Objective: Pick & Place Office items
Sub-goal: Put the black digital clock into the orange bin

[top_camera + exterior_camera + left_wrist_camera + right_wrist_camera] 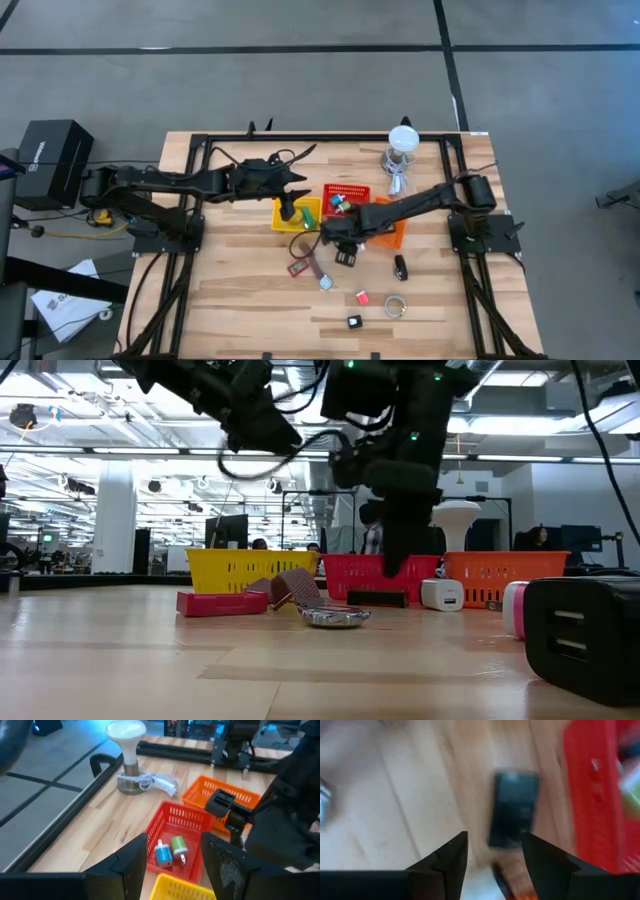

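Directly beneath the right gripper (492, 852) — jaws spread, nothing held — a black item (514, 810) is seen on the table beside the red basket (592, 795) (long axis running between the fingers); the left gripper (172, 862) is also open, farther off.

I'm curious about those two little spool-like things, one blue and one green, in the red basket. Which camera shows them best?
The left wrist view: the blue one and green one lie side by side, close up, in the red basket. The high view shows only tiny specks; the low view hides them; the right wrist view shows a blur.
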